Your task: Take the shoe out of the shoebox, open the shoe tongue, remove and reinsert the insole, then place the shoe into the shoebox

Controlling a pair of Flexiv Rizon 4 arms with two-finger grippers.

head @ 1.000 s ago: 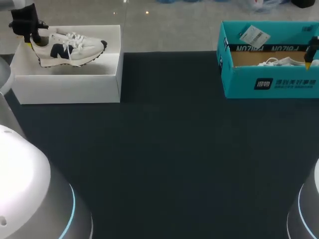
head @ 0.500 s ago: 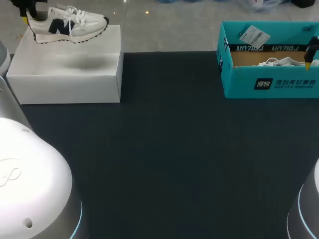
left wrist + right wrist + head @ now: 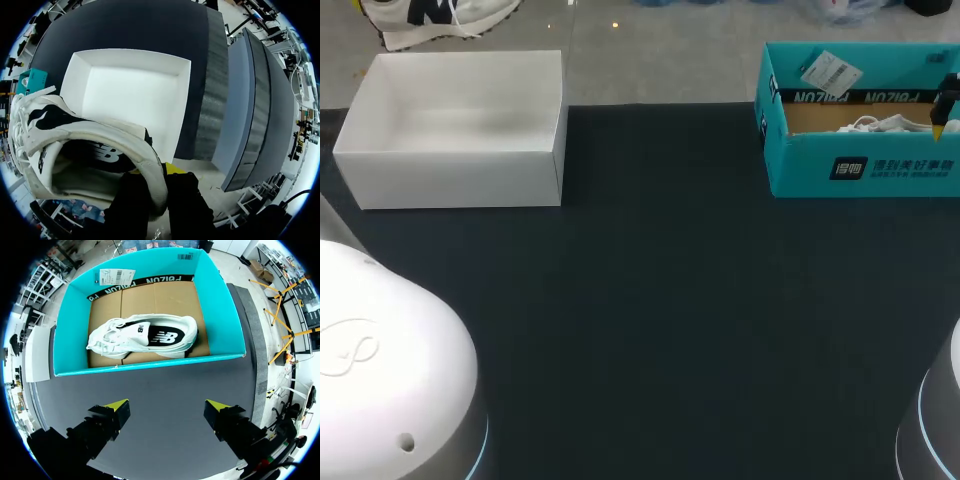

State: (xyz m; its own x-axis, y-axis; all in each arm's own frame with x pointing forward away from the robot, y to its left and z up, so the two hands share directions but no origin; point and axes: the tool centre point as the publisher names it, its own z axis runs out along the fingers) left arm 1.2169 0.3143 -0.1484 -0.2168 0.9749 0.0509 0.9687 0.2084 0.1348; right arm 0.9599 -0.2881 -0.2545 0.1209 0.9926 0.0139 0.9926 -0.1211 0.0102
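The white sneaker (image 3: 442,14) has just come up out of the white shoebox (image 3: 460,130): a second ago it lay inside, half a second ago it hung just over the back wall, and now only its sole and side show at the far left edge of the head view, well above the box. To my eye that finishes the taking-out step, and the tongue and insole work comes next, once the shoe is brought somewhere both arms can reach it. The right arm has not moved at all. From overhead you can barely see the grasp, but the left wrist view makes it plain: the left gripper (image 3: 157,180) is clamped on the sneaker's heel collar, one finger inside the opening and one outside, with the box beneath it holding nothing. The right wrist view adds what the head view half hides, a second sneaker (image 3: 145,337) standing upright on the cardboard floor of the teal shoebox (image 3: 75,320), with the right gripper (image 3: 167,410) hovering before that box, fingers wide apart, holding nothing.
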